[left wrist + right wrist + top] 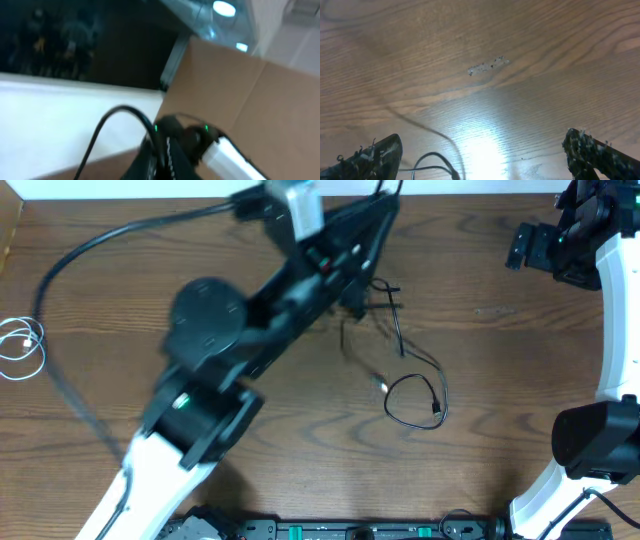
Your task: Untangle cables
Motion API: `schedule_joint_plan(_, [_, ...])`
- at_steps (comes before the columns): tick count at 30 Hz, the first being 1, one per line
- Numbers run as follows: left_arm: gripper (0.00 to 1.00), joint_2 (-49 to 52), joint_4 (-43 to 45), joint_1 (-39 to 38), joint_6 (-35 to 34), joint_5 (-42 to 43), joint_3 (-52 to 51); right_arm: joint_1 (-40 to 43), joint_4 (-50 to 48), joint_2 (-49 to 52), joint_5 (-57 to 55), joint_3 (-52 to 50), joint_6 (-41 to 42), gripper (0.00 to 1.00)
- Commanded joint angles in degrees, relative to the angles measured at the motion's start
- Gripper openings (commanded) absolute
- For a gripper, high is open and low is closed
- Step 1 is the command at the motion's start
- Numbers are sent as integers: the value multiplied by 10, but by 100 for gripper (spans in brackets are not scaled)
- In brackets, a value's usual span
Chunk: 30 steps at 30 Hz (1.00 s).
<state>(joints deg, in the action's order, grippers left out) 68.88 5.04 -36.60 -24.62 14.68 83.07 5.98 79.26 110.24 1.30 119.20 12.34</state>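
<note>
Meanwhile, the black cables (400, 345) trail from just beneath the left gripper (362, 290) toward the robot's side of the table (500, 380). That gripper is closed, though whether on a strand is unclear. The right gripper (528, 245), fingers spread wide, hangs well apart, and a white cable (20, 345) lies alone far left.

The left arm (205, 315) and right arm (607, 330) are built of white links and black joints — green lights (183, 402) are seen.

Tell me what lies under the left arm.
Black cables trail out from beneath the left arm onto the table. Their other ends are hidden by it.
</note>
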Motion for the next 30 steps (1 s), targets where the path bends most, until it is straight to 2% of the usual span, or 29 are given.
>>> schedule_joint_plan(1, [8,2,-154,-1,26,-59,8,-1,0,0,-1,2,-2,99])
schedule_joint_plan(3, [8,22,-235,-1,25,-116,8,-1,0,0,-1,2,-2,99])
schedule_joint_plan(5, [7,40,-274,0,25,-126,8,-1,0,0,-1,2,-2,99])
schedule_joint_plan(13, [7,31,-260,0,26,-109,8,-1,0,0,-1,2,-2,99])
schedule_joint_plan(16, [7,30,-289,0,70,-113,8,-1,0,0,-1,2,-2,99])
schedule_joint_plan(17, [7,31,-304,0,83,-130,8,-1,0,0,-1,2,-2,99])
schedule_joint_plan(20, [8,41,-389,0,96,-267,8,-1,0,0,-1,2,-2,99])
schedule_joint_plan(22, [7,48,-438,0,96,-312,8,-1,0,0,-1,2,-2,99])
schedule_joint_plan(30, [7,58,-551,0,96,-325,8,-1,-5,0,0,2,-2,99])
